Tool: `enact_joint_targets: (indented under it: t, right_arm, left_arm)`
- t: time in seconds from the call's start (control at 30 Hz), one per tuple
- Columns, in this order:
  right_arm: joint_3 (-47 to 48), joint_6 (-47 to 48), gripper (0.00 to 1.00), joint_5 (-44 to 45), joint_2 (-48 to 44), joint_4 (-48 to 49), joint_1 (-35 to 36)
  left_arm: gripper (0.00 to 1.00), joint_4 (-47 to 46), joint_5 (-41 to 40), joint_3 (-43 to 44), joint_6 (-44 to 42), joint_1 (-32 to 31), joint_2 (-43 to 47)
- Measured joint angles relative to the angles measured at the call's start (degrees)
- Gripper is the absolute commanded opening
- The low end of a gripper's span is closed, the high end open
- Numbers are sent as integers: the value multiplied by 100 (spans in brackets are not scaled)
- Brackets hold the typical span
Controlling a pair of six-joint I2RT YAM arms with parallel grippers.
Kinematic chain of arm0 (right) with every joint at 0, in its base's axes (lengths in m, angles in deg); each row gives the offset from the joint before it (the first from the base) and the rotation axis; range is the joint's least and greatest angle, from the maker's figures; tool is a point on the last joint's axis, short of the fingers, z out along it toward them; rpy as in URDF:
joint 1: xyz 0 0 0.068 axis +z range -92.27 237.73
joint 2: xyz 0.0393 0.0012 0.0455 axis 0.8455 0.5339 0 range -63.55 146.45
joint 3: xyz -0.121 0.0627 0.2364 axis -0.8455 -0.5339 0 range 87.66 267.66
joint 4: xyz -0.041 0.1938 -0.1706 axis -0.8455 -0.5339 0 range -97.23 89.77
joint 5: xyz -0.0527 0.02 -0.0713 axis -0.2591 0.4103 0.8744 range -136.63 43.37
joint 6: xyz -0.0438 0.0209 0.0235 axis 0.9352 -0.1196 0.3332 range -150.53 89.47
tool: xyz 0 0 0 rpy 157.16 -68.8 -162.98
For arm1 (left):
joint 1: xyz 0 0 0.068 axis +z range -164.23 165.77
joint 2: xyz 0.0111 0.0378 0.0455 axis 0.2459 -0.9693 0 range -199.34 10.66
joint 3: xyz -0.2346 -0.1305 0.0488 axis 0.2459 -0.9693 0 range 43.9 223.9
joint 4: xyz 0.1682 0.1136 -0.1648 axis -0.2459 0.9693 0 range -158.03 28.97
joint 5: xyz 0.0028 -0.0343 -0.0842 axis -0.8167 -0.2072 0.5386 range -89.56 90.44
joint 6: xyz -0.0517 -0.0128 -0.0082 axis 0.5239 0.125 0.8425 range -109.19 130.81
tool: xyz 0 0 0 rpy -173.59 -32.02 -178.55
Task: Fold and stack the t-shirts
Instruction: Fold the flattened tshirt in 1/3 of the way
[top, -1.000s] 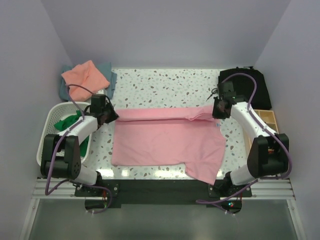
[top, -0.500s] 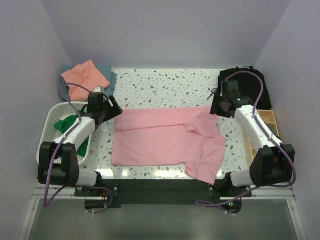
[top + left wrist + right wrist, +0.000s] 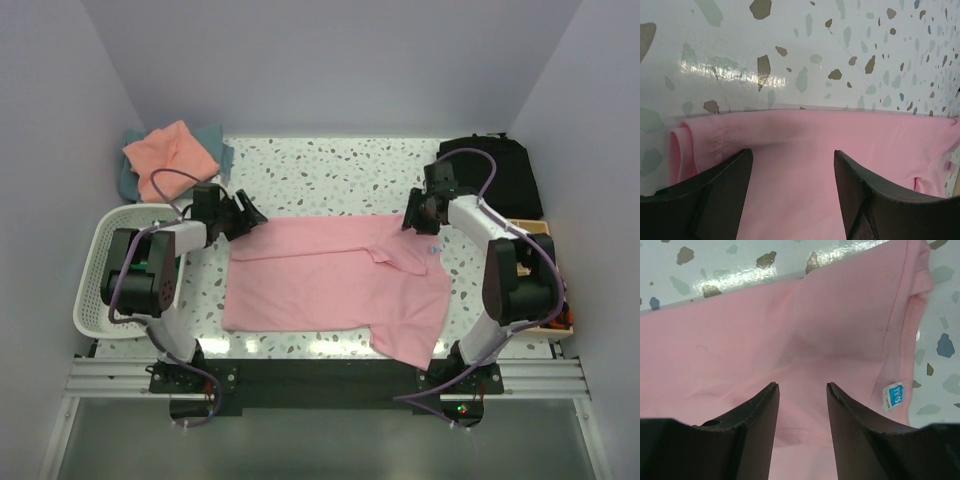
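A light pink t-shirt (image 3: 335, 280) lies spread flat across the table's middle, one corner hanging over the near edge. My left gripper (image 3: 247, 215) hovers at its far left corner, open, nothing between the fingers (image 3: 725, 185). Below it lie pink cloth (image 3: 800, 150) and a folded hem edge (image 3: 680, 150). My right gripper (image 3: 410, 222) is open over the far right part, by the neck. Its fingers (image 3: 757, 415) straddle bare cloth (image 3: 805, 340) near the blue neck label (image 3: 895, 395). A salmon-orange shirt (image 3: 168, 155) lies on a grey-blue one (image 3: 218, 148) at the back left.
A white basket (image 3: 95, 275) stands at the left edge beside the left arm. A black bag (image 3: 505, 175) sits at the back right, with a wooden tray (image 3: 540, 238) in front of it. Speckled tabletop (image 3: 330, 170) shows behind the pink shirt.
Both grippers have gone from shut to open, letting go of the pink shirt's far edge, which now lies flat. The left gripper has moved right, the right one slightly left.
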Motion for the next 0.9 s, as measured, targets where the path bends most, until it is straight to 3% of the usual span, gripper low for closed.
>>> enact_joint_targets:
  t: [0.2, 0.37, 0.73, 0.9]
  right_arm:
    - [236, 0, 46, 308, 651, -66, 0]
    - [841, -2, 46, 507, 1338, -278, 0]
    - [3694, 155, 50, 756, 3226, -699, 2]
    - [3512, 334, 54, 608, 3095, -455, 0]
  left_arm:
    - [71, -413, -33, 42, 35, 0, -216]
    - [70, -568, -168, 619, 37, -4, -741]
    - [71, -205, -776, 1794, -33, -2, -1475]
    - [72, -186, -804, 1790, -83, -2, -1432]
